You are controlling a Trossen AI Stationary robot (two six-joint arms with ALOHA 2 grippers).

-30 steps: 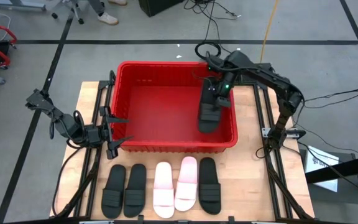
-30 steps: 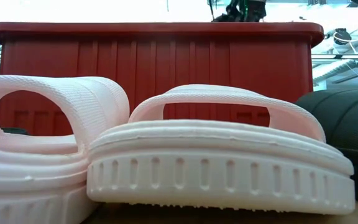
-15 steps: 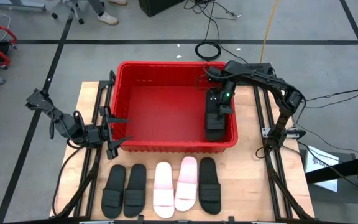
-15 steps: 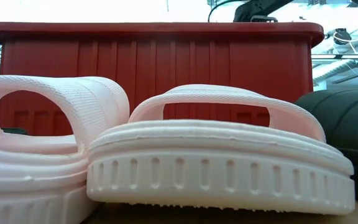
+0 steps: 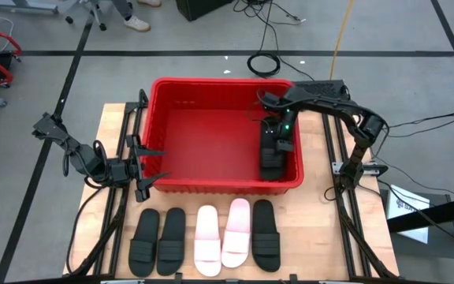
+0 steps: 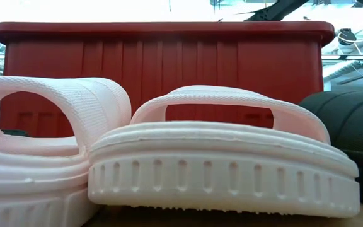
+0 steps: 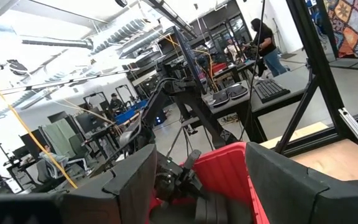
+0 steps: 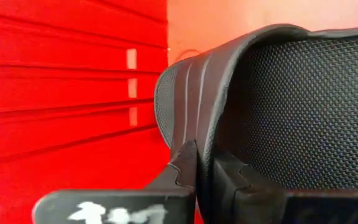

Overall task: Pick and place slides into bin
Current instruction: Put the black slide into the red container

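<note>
Wooden surface (image 5: 314,229) carries five slides (image 5: 205,234) near us; our right end effector (image 5: 274,146), clamped on a black slide (image 5: 272,160), has shifted rightward and lowered inside the bin (image 5: 158,95), nearly released. Left end effector (image 5: 144,166) waits with fingers apart.

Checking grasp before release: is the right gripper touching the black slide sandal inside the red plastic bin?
Touching. In the right wrist view the right gripper is shut on the black slide sandal's strap edge, against the red plastic bin's wall.
</note>
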